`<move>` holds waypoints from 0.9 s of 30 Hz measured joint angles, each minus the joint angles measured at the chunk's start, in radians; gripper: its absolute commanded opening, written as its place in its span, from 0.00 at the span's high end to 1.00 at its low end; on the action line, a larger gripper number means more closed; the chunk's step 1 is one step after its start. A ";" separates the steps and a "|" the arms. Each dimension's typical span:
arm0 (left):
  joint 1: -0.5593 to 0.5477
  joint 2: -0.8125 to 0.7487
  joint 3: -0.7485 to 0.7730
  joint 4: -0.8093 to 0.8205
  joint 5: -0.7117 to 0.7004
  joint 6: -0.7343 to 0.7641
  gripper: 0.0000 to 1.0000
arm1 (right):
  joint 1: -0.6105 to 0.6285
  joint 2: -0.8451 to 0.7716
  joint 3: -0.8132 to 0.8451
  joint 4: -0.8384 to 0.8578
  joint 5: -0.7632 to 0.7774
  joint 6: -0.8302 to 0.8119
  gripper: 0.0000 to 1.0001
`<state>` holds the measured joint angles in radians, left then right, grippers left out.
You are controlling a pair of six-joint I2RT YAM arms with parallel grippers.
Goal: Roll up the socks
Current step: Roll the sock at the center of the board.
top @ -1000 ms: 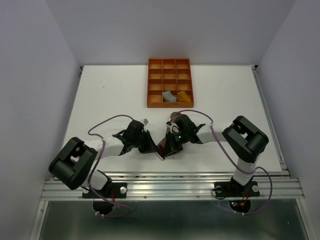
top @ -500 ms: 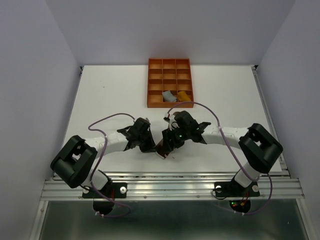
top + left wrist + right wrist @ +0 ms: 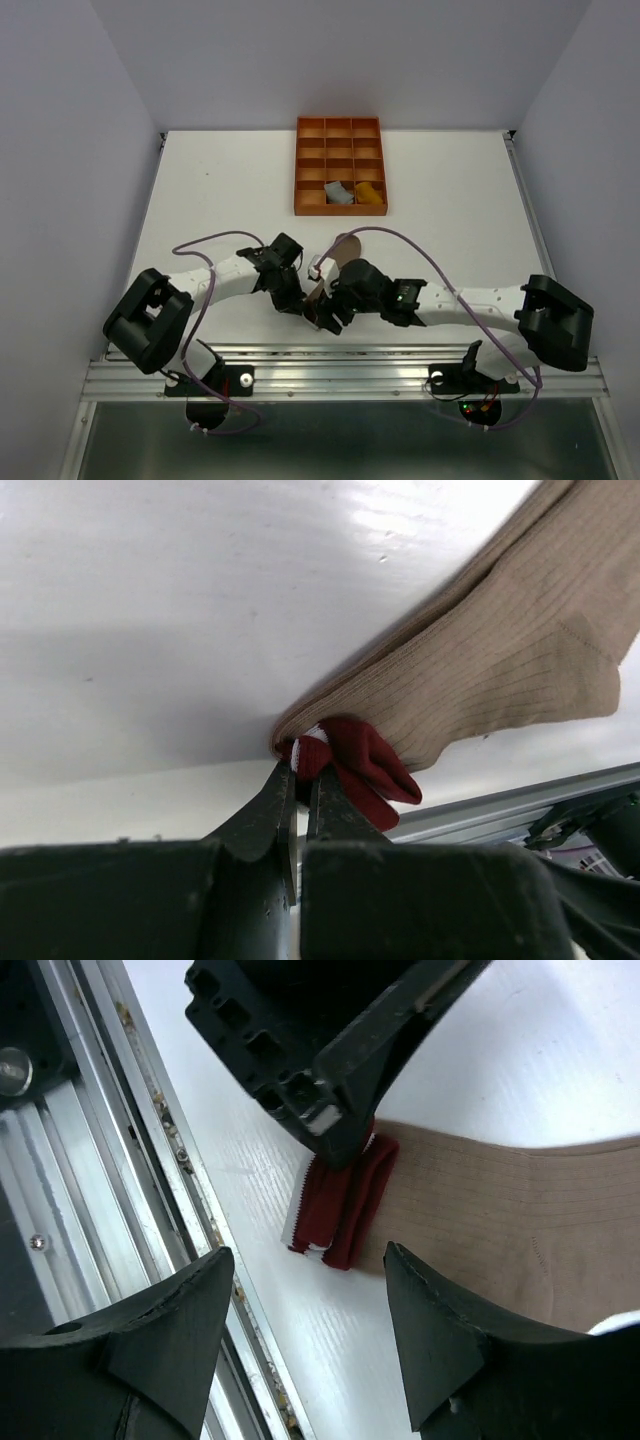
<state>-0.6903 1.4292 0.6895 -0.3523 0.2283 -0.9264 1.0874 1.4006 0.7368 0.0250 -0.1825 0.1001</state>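
The taupe sock (image 3: 500, 660) lay flat on the white table (image 3: 450, 200) near its front edge, its maroon cuff (image 3: 340, 1210) doubled over. The left claw (image 3: 300, 780) was clamped on that cuff at the fold. The right claw (image 3: 305, 1260) hung just above the same cuff, jaws spread wide and holding nothing, with the left claw's black body covering part of the cuff. Well apart, toward the back, the orange tray (image 3: 298, 165) held a grey sock (image 3: 339, 193) and a yellow sock (image 3: 369, 191) in neighbouring compartments of its near row
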 measured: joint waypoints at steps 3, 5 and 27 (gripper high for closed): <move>-0.002 0.031 0.040 -0.077 0.006 -0.001 1.00 | 0.054 0.033 0.000 0.019 0.061 -0.042 0.33; -0.002 0.052 0.061 -0.103 0.012 -0.004 1.00 | 0.095 0.064 0.001 0.030 0.105 -0.069 0.33; -0.002 0.082 0.087 -0.223 0.056 -0.042 1.00 | 0.311 0.252 0.052 0.060 0.478 -0.228 0.43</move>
<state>-0.6922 1.5108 0.7769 -0.5755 0.2844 -0.9680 1.3979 1.6524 0.7887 0.0849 0.2958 -0.1276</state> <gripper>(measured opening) 0.077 0.585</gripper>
